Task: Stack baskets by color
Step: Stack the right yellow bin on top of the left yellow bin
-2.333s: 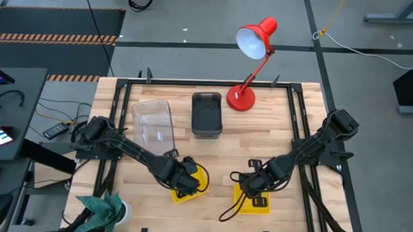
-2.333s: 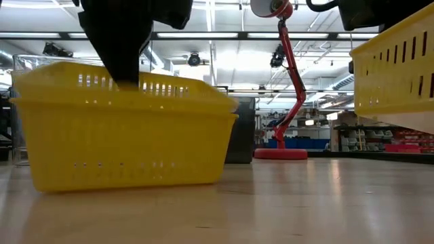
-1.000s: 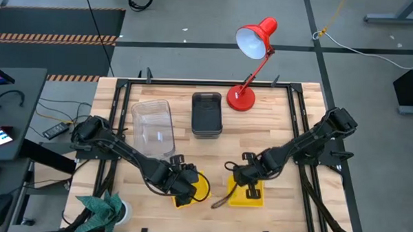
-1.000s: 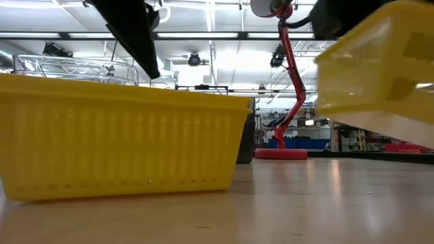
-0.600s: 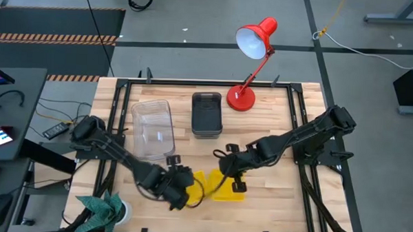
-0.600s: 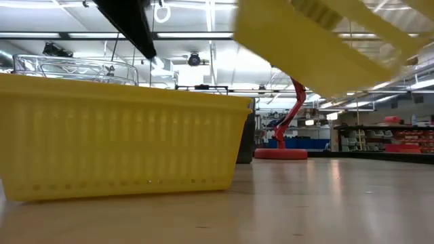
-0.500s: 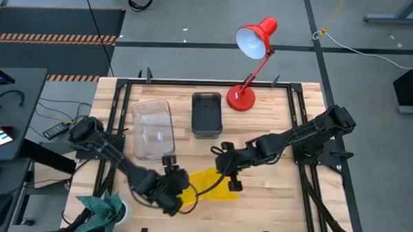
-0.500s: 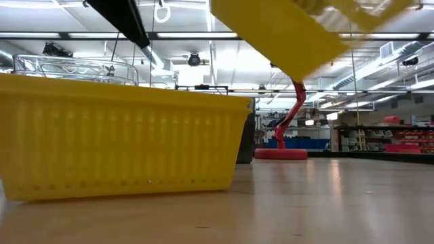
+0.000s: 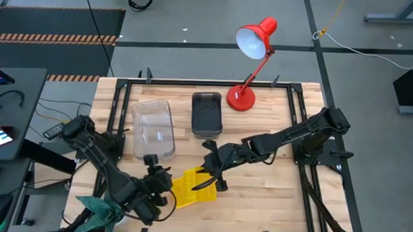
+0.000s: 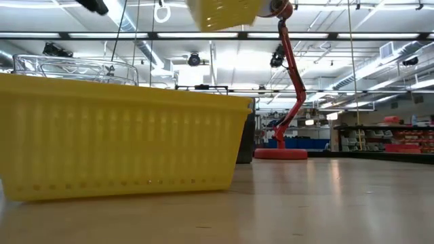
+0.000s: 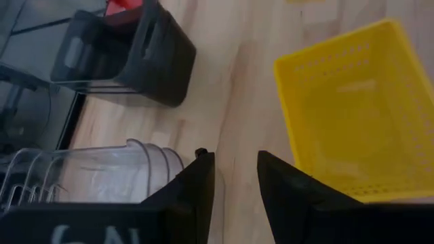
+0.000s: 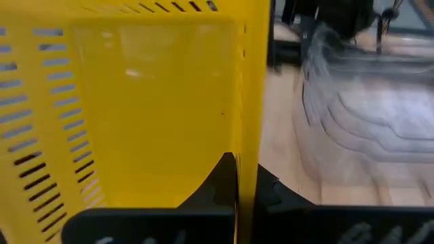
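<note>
A yellow basket [image 10: 122,142] stands on its bottom near the table's front edge [image 9: 178,192]; the left wrist view shows it too [image 11: 352,115]. A second yellow basket [image 10: 227,12] hangs above it [image 9: 203,182], with my right gripper [image 9: 216,182] shut on it. My left gripper [image 9: 164,183] is just left of the standing basket and apart from it. Its fingers [image 11: 234,163] stand open with nothing between them. My right gripper pinches one side wall of the lifted yellow basket [image 12: 249,146] at its rim, one finger inside the basket and one outside. The fingers come from the table's right, slanting down. The basket is lifted clear and tilted, over the standing yellow basket.
Clear baskets [image 9: 153,128] and dark grey baskets [image 9: 206,114] stand at the far middle of the table, with a red desk lamp [image 9: 253,62] to their right. A green crumpled thing [image 9: 103,207] lies at the near left corner. The right half of the tabletop has free room.
My right gripper has carried its yellow basket up and toward the table's left, from beside the standing yellow basket to above it, and the basket has tipped. My left gripper has risen from the standing basket and moved a little toward the table's left. That basket has shifted a little toward the near edge.
</note>
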Controlling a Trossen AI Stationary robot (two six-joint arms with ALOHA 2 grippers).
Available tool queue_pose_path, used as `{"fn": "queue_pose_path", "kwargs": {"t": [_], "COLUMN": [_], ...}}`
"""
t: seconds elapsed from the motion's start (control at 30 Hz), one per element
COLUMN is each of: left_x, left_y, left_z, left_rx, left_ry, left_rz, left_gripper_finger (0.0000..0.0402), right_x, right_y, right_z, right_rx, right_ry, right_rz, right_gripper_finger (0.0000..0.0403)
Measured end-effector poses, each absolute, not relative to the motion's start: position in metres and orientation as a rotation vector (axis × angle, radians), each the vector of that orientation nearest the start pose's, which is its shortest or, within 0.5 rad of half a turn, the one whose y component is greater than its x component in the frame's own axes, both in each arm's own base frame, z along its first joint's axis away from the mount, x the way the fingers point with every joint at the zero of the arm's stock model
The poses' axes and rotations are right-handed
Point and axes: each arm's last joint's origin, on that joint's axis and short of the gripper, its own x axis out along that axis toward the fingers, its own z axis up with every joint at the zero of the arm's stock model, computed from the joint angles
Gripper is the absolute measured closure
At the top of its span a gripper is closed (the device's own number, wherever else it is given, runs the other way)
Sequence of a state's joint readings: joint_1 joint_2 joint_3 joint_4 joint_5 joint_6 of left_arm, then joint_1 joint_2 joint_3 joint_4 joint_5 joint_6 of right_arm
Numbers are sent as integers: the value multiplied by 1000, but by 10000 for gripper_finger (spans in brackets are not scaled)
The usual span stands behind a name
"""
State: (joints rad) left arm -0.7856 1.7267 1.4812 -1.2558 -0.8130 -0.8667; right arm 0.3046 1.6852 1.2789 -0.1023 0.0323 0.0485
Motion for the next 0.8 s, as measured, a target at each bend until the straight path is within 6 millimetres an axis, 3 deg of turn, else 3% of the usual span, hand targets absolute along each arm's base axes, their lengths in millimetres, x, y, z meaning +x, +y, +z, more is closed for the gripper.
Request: {"fn": "queue_pose_path", "kwargs": {"t": [0.27,0.6,0.8], "left_x": [222,211,212], "left_y": [-205,-203,-203], "left_z": [304,319,318], "left_rx": [218,122,90], "left_ry": [804,752,759], "left_rz": [409,393,393], "left_gripper_finger": [285,285,285], "right_x": [404,432,428], "right_y": [126,120,111], "right_z": [279,237,216], "right_rx": [-140,-196,-187], "right_ry": [571,719,886], "right_rz": [290,390,389], "right_gripper_finger": [401,401,401]}}
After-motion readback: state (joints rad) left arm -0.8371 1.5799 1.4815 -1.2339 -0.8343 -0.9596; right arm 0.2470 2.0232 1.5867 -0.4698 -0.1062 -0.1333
